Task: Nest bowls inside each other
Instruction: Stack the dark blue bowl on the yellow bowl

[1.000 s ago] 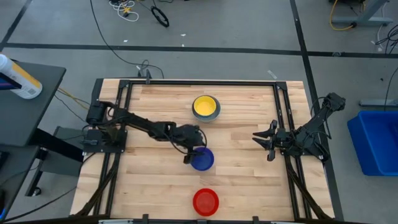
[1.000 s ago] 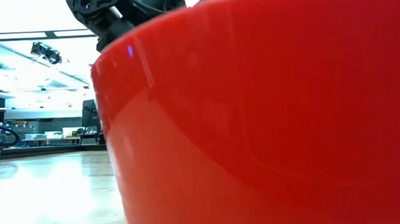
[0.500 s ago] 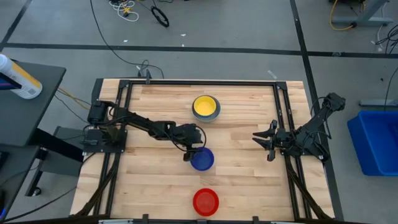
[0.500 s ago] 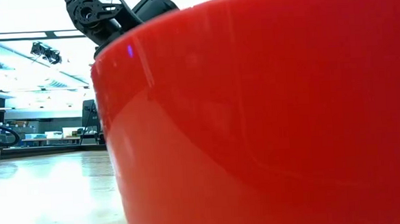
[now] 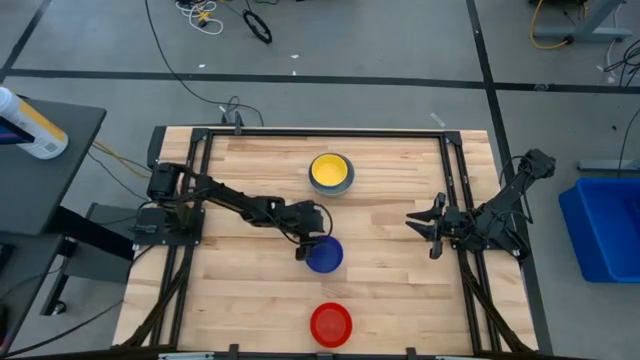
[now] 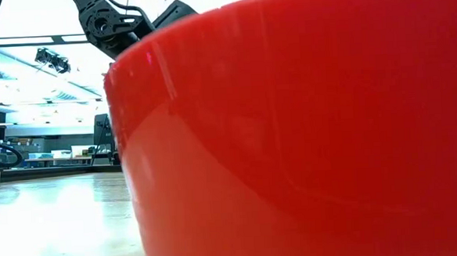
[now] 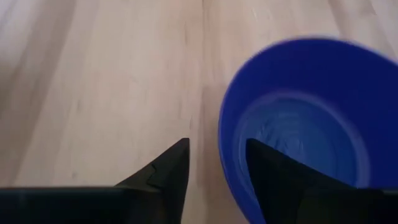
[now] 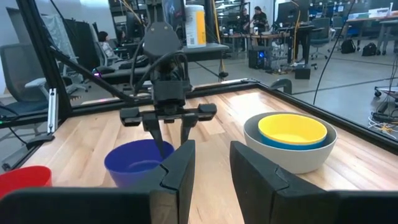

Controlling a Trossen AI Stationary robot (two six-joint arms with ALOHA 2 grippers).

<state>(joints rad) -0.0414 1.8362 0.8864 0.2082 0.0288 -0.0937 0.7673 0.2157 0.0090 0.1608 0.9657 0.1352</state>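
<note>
Left gripper at the dark blue bowl's rim, table centre.
Its jaws straddle the rim at the bowl's 9 o'clock, partly open, grip not clear. The right gripper waits at 3 o'clock, jaws parted, empty. Yellow bowl nested in grey bowl at 12; red bowl at 6.

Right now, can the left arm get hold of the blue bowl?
Probably yes. The left gripper is already at the blue bowl, its open jaws straddling the rim, one inside and one outside. Nothing blocks it; the right gripper waits well off to the side.
</note>
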